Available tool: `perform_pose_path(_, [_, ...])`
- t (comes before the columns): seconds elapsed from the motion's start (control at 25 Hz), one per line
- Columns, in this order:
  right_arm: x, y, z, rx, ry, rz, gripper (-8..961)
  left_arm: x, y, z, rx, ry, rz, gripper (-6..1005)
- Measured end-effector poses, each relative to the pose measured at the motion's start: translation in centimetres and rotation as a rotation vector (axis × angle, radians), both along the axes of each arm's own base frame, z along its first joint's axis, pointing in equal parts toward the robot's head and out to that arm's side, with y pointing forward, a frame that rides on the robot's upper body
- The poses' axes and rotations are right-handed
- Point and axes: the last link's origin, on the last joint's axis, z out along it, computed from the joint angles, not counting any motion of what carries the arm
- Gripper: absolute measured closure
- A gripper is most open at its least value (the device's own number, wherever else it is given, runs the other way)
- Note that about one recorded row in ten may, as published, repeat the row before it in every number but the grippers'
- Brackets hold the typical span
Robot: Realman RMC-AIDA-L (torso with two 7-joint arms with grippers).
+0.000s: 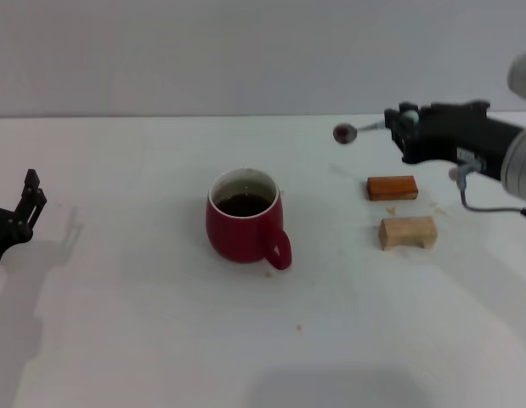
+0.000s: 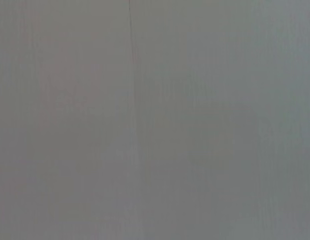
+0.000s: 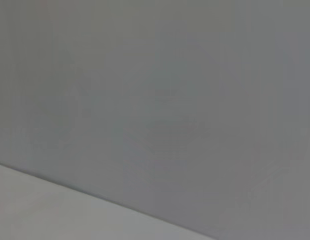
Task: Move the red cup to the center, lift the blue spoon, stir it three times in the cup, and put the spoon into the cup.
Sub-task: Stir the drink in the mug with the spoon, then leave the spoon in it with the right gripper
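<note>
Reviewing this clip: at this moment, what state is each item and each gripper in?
red cup: upright on the table near its center, dark liquid inside, handle toward the robot's right.
blue spoon: lifted clear of the table, held about level, bowl pointing toward the cup side.
right gripper: raised, shut on the spoon's handle.
left gripper: off at the left edge, holding nothing.
orange-brown block: lying flat.
tan wooden block: lying flat.
</note>
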Motion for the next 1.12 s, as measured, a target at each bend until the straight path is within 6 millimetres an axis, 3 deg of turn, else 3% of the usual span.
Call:
perform_pose_path(0.12, [-2.1,0.0,1.4,0.007,-0.053,0.020,818,0.0,0.1,0.0,0.002,0.001,0.000,191])
perform_pose_path(0.4, [-4.4,0.2,1.9,-0.050,-0.074,0.031,818,0.0,0.1,0.1,0.006,0.000,0.002,191])
perform_pose_path(0.72, [-7.6,-0.5,-0.3,-0.179,-0.143,0.096,818,-0.4,0.0,0.5,0.018,0.005,0.018,191])
perform_pose_path(1.12, [-7.9,-0.7,-3.0,-0.247,-0.187,0.100,818,-0.5,-0.2,0.4,0.016,0.002,0.022,191])
